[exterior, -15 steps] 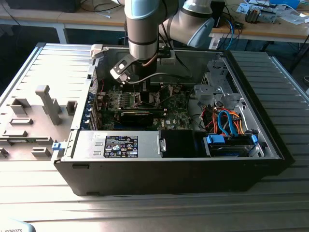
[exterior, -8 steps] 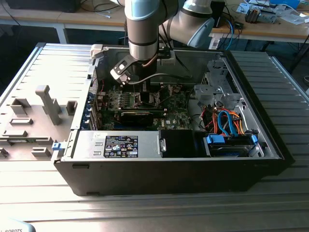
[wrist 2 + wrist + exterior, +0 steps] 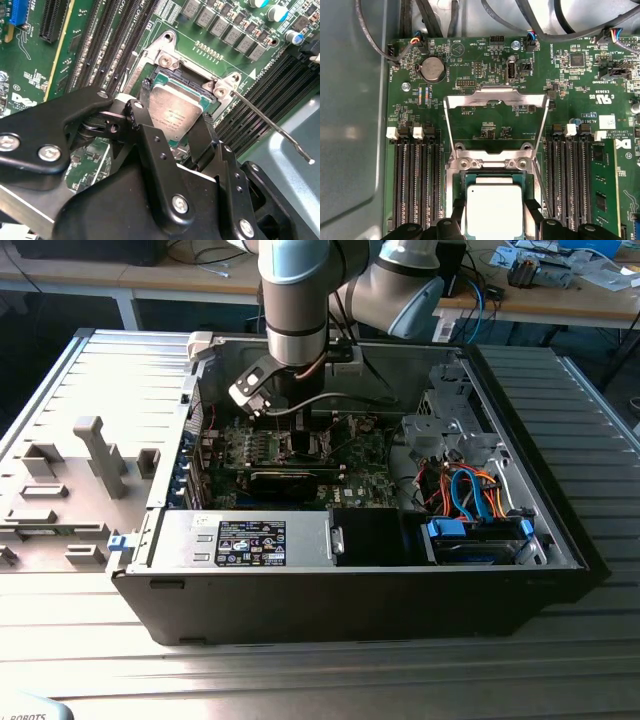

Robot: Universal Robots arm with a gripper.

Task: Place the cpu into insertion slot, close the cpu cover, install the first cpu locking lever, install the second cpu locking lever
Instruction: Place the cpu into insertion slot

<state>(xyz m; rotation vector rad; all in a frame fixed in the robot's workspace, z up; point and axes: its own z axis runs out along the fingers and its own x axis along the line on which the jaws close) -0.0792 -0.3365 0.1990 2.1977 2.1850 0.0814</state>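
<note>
The cpu point(image 3: 494, 206) point(image 3: 174, 114), a square chip with a silver top, lies level over the insertion slot point(image 3: 492, 174) point(image 3: 176, 78) of the green board. My gripper point(image 3: 494, 216) point(image 3: 175, 116) point(image 3: 300, 440) is shut on the cpu, one black finger point(image 3: 457, 215) against each of two opposite edges. The cpu cover point(image 3: 496, 98), a silver frame with a large window, stands swung open behind the slot. A thin locking lever point(image 3: 272, 127) sticks up free beside the slot.
Long black memory slots point(image 3: 415, 185) flank the socket on both sides. The computer case walls point(image 3: 560, 510) ring the board, with a drive cage and coloured cables point(image 3: 470, 495) at the exterior view's right and a power supply point(image 3: 250, 540) in front. A grey fixture plate point(image 3: 70, 490) lies outside.
</note>
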